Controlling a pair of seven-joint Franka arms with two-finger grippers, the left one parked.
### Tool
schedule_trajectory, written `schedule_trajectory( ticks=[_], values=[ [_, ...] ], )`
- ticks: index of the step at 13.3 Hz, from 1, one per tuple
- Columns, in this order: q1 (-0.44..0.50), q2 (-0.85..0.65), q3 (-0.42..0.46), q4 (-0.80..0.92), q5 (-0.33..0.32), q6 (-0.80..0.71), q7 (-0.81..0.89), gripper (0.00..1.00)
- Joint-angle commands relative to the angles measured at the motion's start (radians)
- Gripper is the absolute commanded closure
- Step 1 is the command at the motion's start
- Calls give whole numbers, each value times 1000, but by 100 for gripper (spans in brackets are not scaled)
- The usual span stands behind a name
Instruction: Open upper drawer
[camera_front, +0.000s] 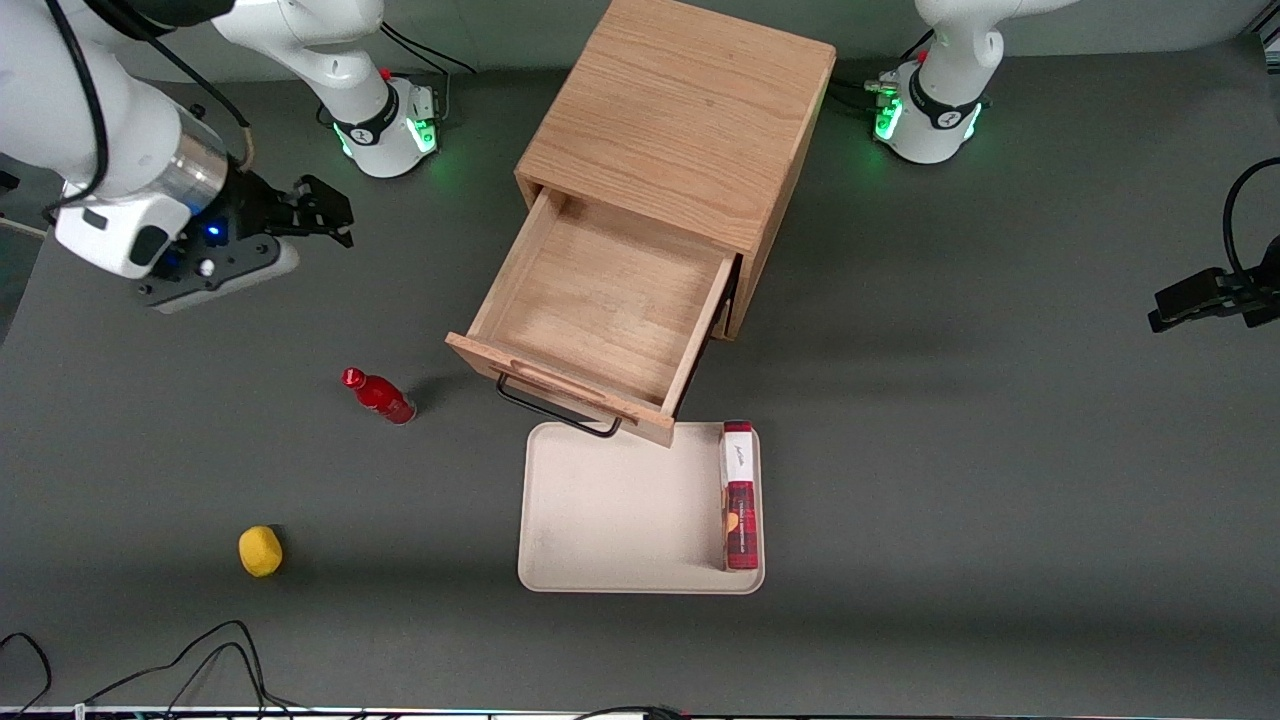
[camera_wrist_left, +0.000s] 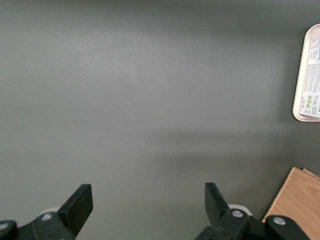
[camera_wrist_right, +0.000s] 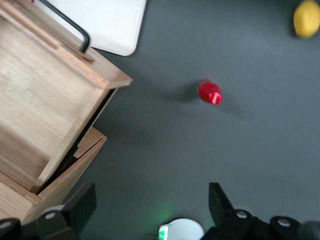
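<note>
The upper drawer (camera_front: 600, 300) of the light oak cabinet (camera_front: 680, 110) stands pulled far out, its inside bare, and its black wire handle (camera_front: 555, 410) overhangs the tray's rim. The same drawer (camera_wrist_right: 45, 105) and handle (camera_wrist_right: 70, 25) show in the right wrist view. My right gripper (camera_front: 325, 215) hangs open with nothing between its fingers, well away from the drawer toward the working arm's end of the table and above the tabletop. In the right wrist view the gripper (camera_wrist_right: 150, 205) stands apart from the cabinet, over bare table.
A beige tray (camera_front: 620, 510) lies in front of the drawer with a red box (camera_front: 740, 495) along one edge. A small red bottle (camera_front: 380, 397) lies beside the drawer. Nearer the front camera sits a yellow lemon (camera_front: 260, 551). Cables (camera_front: 200, 670) trail at the table's near edge.
</note>
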Motion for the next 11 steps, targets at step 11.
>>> schedule_trajectory(
  ticks=[11],
  values=[
    [-174,-55,-16,-52,41,-2,43,0]
  ],
)
